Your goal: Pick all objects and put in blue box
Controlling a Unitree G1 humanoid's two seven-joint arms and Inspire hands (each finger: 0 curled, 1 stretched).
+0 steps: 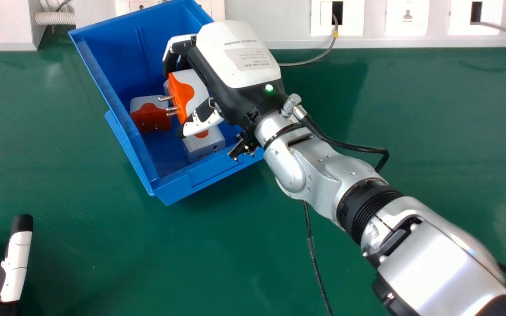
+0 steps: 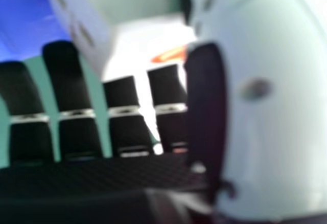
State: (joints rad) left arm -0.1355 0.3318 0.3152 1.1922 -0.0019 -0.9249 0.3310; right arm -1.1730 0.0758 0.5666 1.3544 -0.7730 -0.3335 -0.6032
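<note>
Your right hand is over the blue box, fingers and thumb clamped on an orange-and-white plug. A red-and-white plug and a white block lie inside. You seem to be placing; next, lower slightly and release. Your left hand, lower left, is idle, thumb and fingers apart.

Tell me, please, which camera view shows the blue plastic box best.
The head view shows the blue plastic box best: most of its rim and inside are visible, though the black and white right hand covers part. The right hand view shows blue parts of it, without its overall shape.
</note>
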